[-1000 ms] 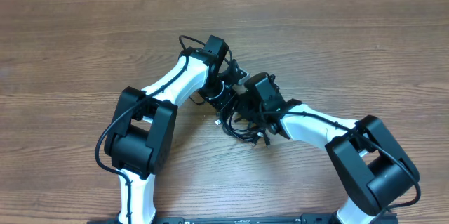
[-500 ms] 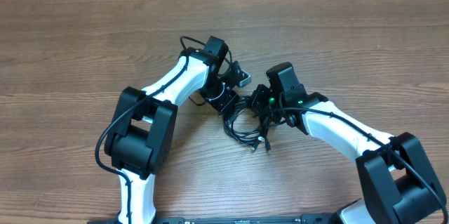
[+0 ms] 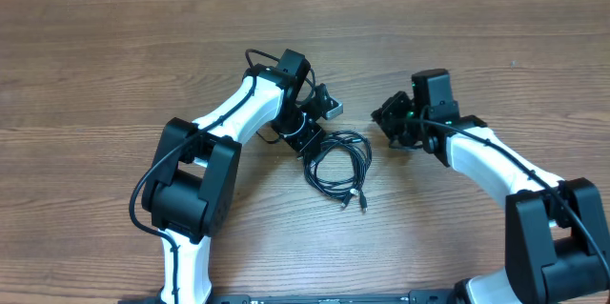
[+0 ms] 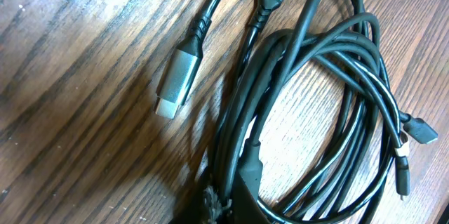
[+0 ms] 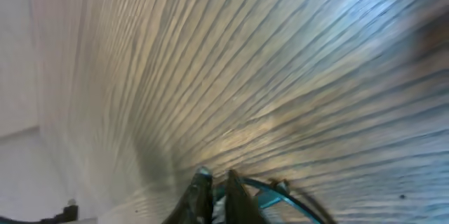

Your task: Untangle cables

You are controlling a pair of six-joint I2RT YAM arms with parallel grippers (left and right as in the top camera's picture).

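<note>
Left gripper, overhead: left gripper (image 3: 307,134) sits at the upper-left edge of the coil, touching it.
Right gripper, overhead: right gripper (image 3: 389,119) is off to the right, apart from the coil, with no strand seen running to it.
Cables, overhead: cables (image 3: 339,163) lie as one loose coil on the table (image 3: 114,56), between the two arms.
Left wrist: jaws together, apparently nipping the bundle where a dark fingertip (image 4: 247,182) crosses it. A silver plug (image 4: 177,82) lies free on the wood, and small plugs (image 4: 419,131) sit at the loop's far side.
Right wrist: blurred. The fingers (image 5: 203,197) are pressed together over bare wood, nothing clearly held.
Step, judged: pin the coil with the left, open the right on one free plug end, and draw it out slowly along its own loop. Pulling across loops would likely tighten the tangle.
</note>
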